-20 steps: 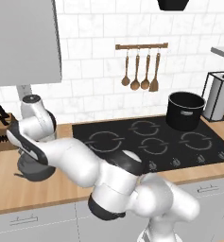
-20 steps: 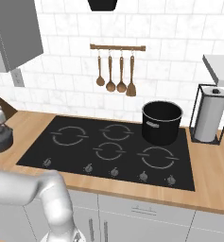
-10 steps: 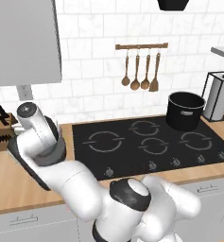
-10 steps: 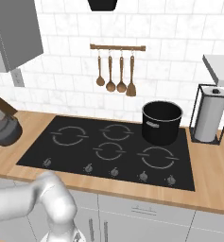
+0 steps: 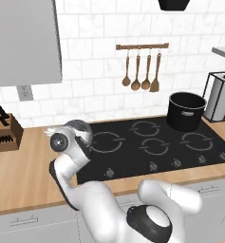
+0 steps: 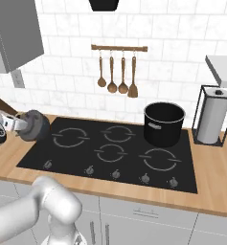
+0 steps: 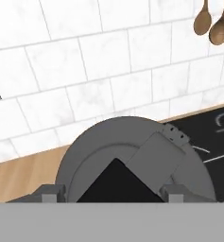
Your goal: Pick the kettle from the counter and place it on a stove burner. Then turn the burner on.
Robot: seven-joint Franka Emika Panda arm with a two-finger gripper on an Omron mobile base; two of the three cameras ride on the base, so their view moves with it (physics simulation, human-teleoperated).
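Observation:
The dark grey kettle (image 6: 36,125) hangs in the air over the left edge of the black cooktop (image 6: 134,165), tipped toward its side. My gripper (image 6: 20,125) is shut on its handle. In the hand view the kettle (image 7: 132,142) is just below the gripper (image 7: 112,191), whose fingertips (image 7: 49,193) flank the black handle sleeve (image 7: 116,182). From the left base my wrist partly hides the kettle (image 5: 79,127). The large left burner (image 6: 71,137) lies just right of the kettle, also marked as the burner (image 5: 107,141). The wood-grain counter (image 6: 5,162) stretches below.
A tall black pot (image 6: 164,124) stands on the back right of the cooktop. A paper towel holder (image 6: 213,119) is at the far right, a knife block (image 5: 5,133) at the far left. Wooden utensils (image 6: 117,72) hang on the wall. Knobs (image 6: 116,174) line the front edge.
The kettle has come up off the counter at the left and travelled right with my gripper, reaching the cooktop's left edge.

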